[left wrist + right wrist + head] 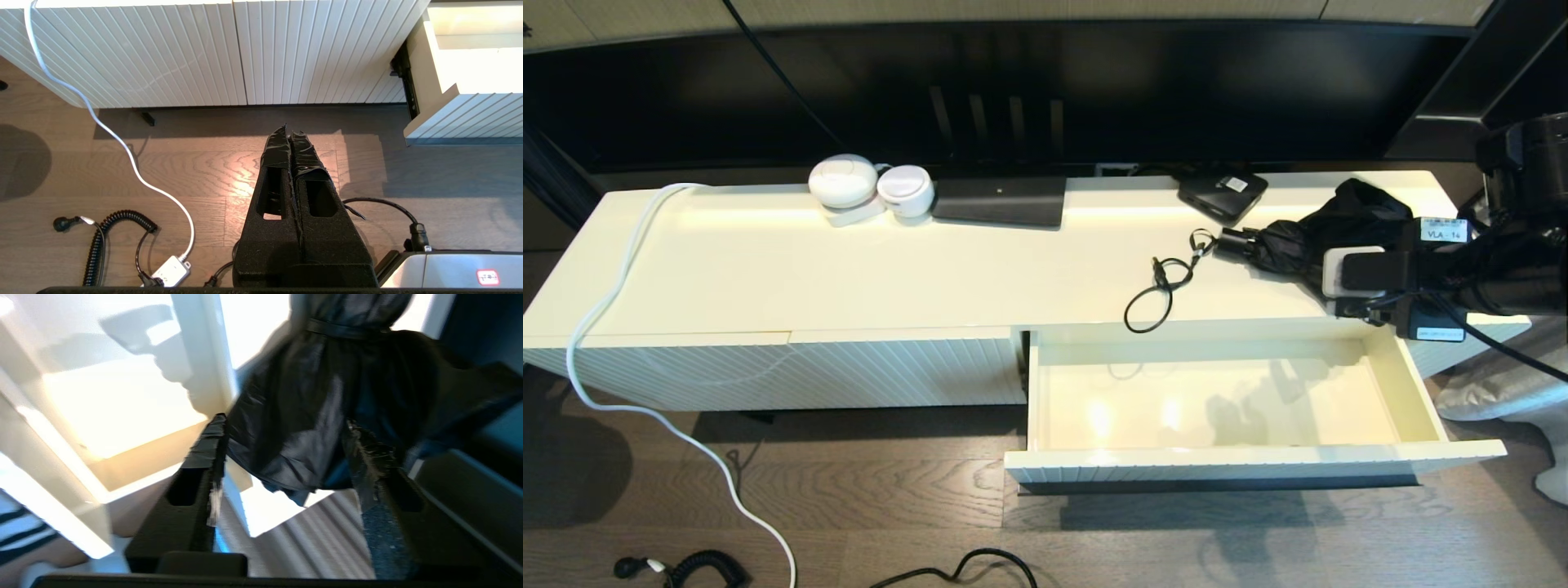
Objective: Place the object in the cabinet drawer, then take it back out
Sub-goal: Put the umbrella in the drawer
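The object is a folded black umbrella (1327,224) lying on the cabinet top at the far right, its handle and strap loop (1156,298) pointing left. My right gripper (1311,265) reaches in from the right at its near side. In the right wrist view the gripper (286,424) is open, with the umbrella's fabric (310,396) between its spread fingers. The cabinet drawer (1258,459) stands pulled out below, its cream inside bare. My left gripper (288,130) hangs shut over the floor, left of the drawer (461,118).
On the cabinet top stand two white round devices (843,181), a flat black box (1001,200) and a small black box (1221,192). A white cable (605,302) runs over the left end to the floor. A coiled black cord (96,245) lies on the floor.
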Available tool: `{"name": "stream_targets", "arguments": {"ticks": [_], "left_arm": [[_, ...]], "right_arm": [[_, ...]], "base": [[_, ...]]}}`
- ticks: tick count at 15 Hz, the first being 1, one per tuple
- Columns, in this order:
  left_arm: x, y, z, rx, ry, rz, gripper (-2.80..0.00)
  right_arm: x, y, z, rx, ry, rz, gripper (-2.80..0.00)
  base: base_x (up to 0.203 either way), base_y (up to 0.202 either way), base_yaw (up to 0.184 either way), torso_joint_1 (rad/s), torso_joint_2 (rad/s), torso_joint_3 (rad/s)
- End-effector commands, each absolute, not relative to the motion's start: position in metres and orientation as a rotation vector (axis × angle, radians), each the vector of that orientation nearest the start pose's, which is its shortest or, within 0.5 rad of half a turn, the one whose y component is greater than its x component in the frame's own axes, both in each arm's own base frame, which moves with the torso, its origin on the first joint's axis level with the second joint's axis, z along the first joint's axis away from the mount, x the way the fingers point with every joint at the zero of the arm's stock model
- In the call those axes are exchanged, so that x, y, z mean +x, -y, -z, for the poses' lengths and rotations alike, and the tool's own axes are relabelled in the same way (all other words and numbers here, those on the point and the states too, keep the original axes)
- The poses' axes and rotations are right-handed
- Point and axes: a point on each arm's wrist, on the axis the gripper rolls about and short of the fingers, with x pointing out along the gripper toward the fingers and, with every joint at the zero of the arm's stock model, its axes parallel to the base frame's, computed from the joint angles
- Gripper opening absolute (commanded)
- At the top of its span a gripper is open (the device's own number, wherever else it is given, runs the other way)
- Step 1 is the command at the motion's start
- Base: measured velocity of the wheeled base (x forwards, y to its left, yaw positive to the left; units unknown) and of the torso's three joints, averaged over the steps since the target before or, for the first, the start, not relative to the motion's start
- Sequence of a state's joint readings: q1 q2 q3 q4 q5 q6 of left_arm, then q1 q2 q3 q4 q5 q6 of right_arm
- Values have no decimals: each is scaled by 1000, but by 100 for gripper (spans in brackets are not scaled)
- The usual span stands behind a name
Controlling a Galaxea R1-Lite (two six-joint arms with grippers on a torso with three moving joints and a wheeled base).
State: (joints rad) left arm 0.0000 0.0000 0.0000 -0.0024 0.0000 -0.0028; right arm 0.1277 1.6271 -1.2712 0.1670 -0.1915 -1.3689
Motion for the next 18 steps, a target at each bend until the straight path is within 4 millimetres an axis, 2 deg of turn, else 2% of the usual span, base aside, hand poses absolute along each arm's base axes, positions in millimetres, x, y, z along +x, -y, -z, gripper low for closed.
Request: {"name": "stream_targets", "arguments": {"ticks": [1, 5, 7, 9, 11, 18], "left_arm": [[-23, 0, -75, -3, 2, 0, -280], [-23, 0, -76, -3, 3, 0, -280], [-23, 0, -76, -3, 3, 0, -280], [-23, 0, -75, -3, 2, 0, -280], [-23, 0, -76, -3, 2, 0, -280], [-23, 0, -76, -3, 3, 0, -280]], "right_arm": [[310, -39, -250, -1412, -513, -336, 0], [331, -38, -260, -1388, -516, -308, 0], [335, -35, -259, -1384, -538, -310, 0], [348, -30, -269, -1367, -531, -274, 0], [360, -26, -270, -1334, -572, -278, 0], [381, -17, -276, -1306, -637, -285, 0]], "base": [[0, 0, 0, 0, 0, 0], [0, 0, 0, 0, 0, 0], [0, 0, 0, 0, 0, 0], [0, 0, 0, 0, 0, 0], [0, 0, 0, 0, 0, 0], [0, 0, 0, 0, 0, 0]]}}
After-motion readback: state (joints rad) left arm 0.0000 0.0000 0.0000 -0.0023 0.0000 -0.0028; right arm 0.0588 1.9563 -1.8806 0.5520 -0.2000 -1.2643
